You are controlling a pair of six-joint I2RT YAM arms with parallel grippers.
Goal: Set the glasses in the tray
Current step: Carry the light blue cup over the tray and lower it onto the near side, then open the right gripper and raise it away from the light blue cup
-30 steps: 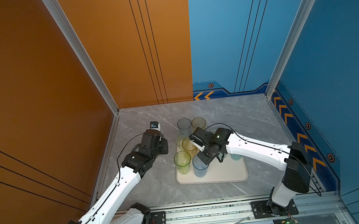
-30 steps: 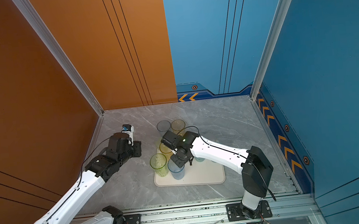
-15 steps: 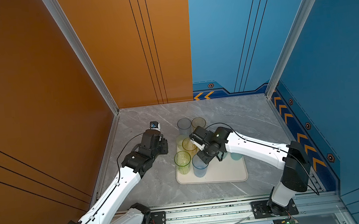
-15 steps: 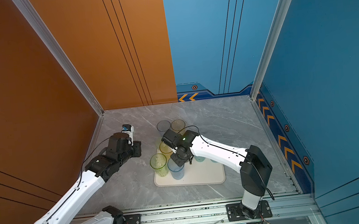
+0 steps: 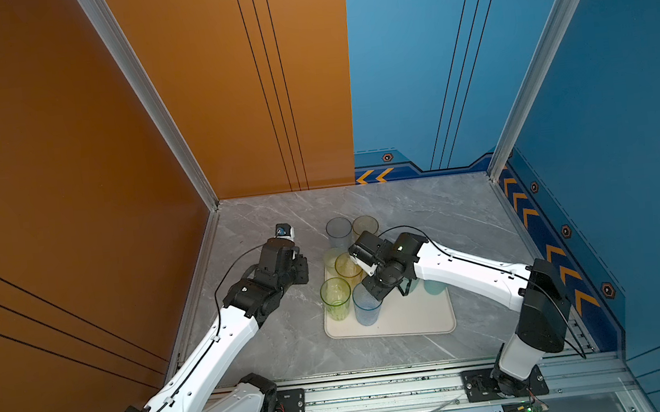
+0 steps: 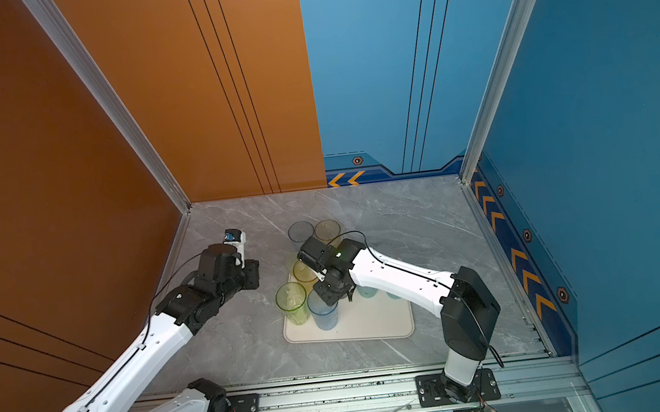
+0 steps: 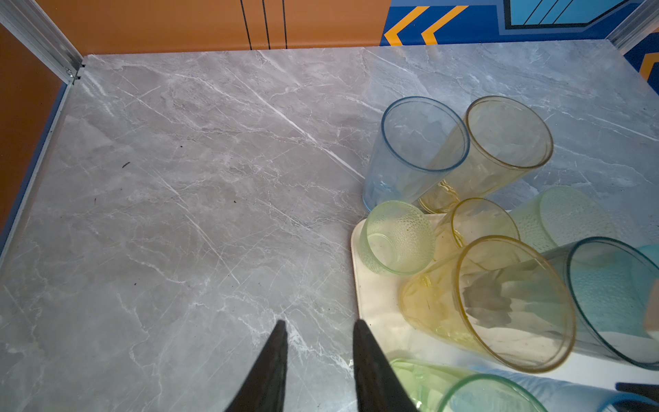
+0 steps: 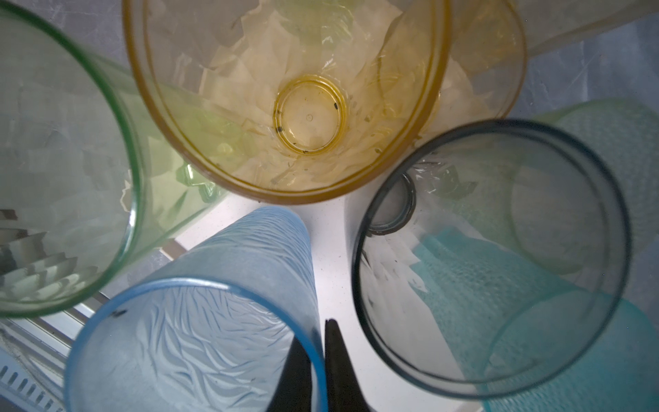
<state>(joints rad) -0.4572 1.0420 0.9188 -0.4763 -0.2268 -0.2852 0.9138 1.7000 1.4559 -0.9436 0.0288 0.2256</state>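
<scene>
Currently the right pincer (image 8: 315,333) is pinching the rim of the blue tumbler (image 8: 199,342) on the tray (image 5: 415,317); the left pincer (image 7: 319,325) is hovering part-open, empty, beside the tray. Lifting off unreleased is risking tipping it into the yellow tumbler (image 8: 285,89) crowding it.

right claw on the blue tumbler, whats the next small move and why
Probably open the right claw and lift straight up. Its jaws pinch the rim of the blue tumbler, which already appears to stand upright on the tray, with the yellow tumbler and grey tumbler close beside it.
</scene>
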